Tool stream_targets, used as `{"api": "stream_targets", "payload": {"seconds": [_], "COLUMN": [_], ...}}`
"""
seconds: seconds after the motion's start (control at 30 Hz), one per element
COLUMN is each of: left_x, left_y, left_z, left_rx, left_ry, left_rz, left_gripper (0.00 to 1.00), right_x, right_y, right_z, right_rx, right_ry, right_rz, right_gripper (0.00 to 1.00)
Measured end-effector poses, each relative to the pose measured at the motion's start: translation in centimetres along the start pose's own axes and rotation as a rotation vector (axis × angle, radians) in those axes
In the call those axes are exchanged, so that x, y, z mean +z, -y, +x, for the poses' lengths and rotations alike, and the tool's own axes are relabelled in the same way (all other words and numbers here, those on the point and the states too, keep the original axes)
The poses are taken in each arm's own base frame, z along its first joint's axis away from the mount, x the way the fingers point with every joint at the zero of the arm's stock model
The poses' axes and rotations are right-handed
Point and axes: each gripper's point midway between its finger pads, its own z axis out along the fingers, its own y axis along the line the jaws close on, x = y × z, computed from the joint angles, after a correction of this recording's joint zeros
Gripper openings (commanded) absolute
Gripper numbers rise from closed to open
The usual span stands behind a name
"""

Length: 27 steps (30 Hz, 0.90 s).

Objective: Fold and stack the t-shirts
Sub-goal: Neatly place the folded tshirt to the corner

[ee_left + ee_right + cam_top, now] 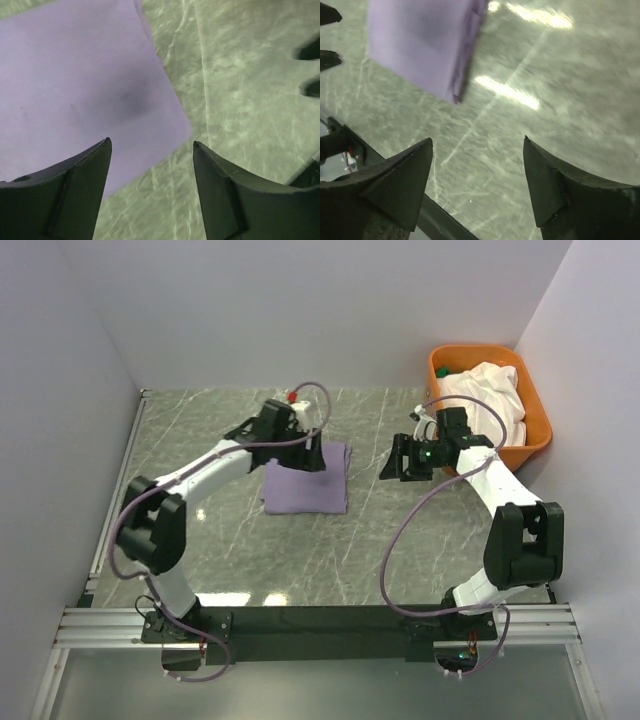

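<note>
While left gripper [314, 456] and right gripper [400, 468] gape empty, we should lift clear, then fetch the white t-shirt [490, 395] at two o'clock.

Folded t-shirt [308, 478] lies mid table [200, 430]; tub [540, 430], back right, seemingly holds another t-shirt [485, 390].
</note>
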Motion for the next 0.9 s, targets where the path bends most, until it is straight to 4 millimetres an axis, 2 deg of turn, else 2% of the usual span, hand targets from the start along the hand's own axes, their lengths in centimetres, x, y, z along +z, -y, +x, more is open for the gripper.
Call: {"api": "stream_targets", "payload": {"seconds": [0.13,0.2,0.3,0.4,0.53,0.63,0.77,0.9], "left_x": [4.1,6.4,8.8,9.0,9.1,8.3,5.6,2.1], "left_y": [0.0,-1.1,-3.0,-3.3,-5.4,-8.8,-16.9,-25.1], "left_z": [1.9,3.6,6.8,5.9,5.2,4.1,1.9,0.3], "left_rx": [-0.028,-0.047,-0.063,-0.074,-0.096,-0.137,-0.205,-0.248], "left_ry": [-0.07,-0.118,-0.19,-0.167,-0.155,-0.135,-0.092,-0.068], "left_rz": [-0.13,-0.206,-0.301,-0.34,-0.389,-0.437,-0.552,-0.662], "left_gripper": [0.73,0.72,0.73,0.72,0.7,0.7,0.7,0.7], "right_x": [-0.9,-1.4,-1.9,-2.1,-2.3,-2.2,-1.7,-1.2], "right_y": [0.9,0.9,1.0,1.2,1.5,1.7,2.2,2.6], "right_z": [1.1,1.5,1.7,1.9,1.9,2.0,2.3,2.6], "right_rx": [0.002,-0.009,-0.023,-0.03,-0.032,-0.028,-0.015,-0.004], "right_ry": [-0.009,-0.005,0.004,0.006,0.005,0.0,-0.022,-0.044], "right_rz": [0.058,0.074,0.093,0.106,0.121,0.125,0.128,0.133], "right_gripper": [0.82,0.82,0.82,0.82,0.82,0.82,0.82,0.82]}}
